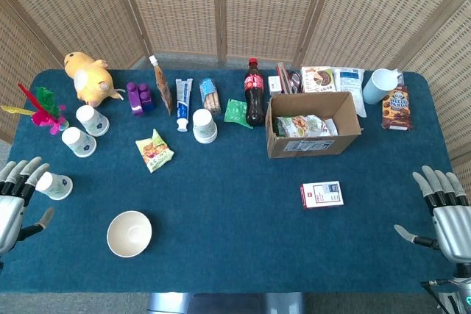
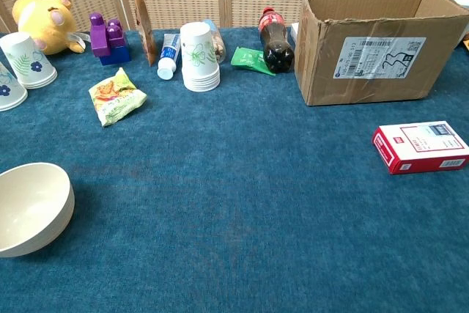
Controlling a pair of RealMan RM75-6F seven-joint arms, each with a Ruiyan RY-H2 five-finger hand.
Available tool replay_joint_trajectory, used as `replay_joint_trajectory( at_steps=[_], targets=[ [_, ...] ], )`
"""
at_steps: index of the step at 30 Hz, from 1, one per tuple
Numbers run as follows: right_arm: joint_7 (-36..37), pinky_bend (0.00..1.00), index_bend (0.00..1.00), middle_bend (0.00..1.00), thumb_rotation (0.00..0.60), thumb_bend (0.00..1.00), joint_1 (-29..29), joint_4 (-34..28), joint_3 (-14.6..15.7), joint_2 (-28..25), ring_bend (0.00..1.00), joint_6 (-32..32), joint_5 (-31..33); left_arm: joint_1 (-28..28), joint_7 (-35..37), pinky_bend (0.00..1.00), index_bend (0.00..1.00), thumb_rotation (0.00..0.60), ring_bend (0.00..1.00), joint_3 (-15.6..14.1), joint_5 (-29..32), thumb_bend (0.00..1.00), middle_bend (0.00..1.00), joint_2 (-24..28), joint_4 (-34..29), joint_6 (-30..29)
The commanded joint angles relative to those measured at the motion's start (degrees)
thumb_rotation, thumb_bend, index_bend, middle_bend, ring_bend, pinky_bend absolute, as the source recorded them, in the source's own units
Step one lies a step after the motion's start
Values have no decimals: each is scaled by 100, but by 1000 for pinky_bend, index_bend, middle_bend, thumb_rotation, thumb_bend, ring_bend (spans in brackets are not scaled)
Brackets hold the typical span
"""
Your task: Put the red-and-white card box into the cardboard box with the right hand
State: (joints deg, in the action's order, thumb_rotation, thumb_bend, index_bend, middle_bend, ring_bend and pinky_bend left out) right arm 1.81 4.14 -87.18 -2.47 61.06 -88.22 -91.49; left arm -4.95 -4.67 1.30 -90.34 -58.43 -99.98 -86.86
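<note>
Head view shows the right hand [image 1: 449, 215] resting at the table's near edge, fingers spread and holding nothing, apparently parked clear of the clutter so it has an open run inward. The red-and-white card box [image 1: 321, 195] lies flat on the blue cloth, off to that hand's inner side and a little farther out, well apart from the fingertips. Beyond the card box, farther from the hand, stands the cardboard box [image 1: 313, 145], its flaps open upward, with snack packets already inside; it looks set there as the receiving bin. From the chest camera the card box [image 2: 420, 146] sits just in front of the carton's [image 2: 370, 60] printed wall, near but not touching. The left hand [image 1: 18, 196] waits at the opposite edge, fingers apart and empty, beside a paper cup [image 1: 55, 185]. I judge the pickup has not begun.
</note>
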Motion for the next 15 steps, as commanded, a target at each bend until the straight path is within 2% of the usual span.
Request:
replay_joint_trajectory(
  at_steps=[1, 9, 15],
  targets=[
    [-49, 35, 0, 0, 425, 0, 49, -42, -7, 9, 0, 116, 57, -50, -10, 0, 92, 600, 0, 19, 40, 377, 0, -35, 21, 80],
    [-101, 35, 0, 0, 427, 0, 163, -153, 9, 21, 0, 298, 27, -185, -113, 0, 93, 600, 0, 71, 99, 376, 0, -87, 2, 258],
    [75, 38, 0, 0, 425, 0, 313, -290, 136, -211, 0, 585, -156, -249, -245, 0, 94, 600, 0, 84, 21, 377, 0, -35, -115, 279]
  ],
)
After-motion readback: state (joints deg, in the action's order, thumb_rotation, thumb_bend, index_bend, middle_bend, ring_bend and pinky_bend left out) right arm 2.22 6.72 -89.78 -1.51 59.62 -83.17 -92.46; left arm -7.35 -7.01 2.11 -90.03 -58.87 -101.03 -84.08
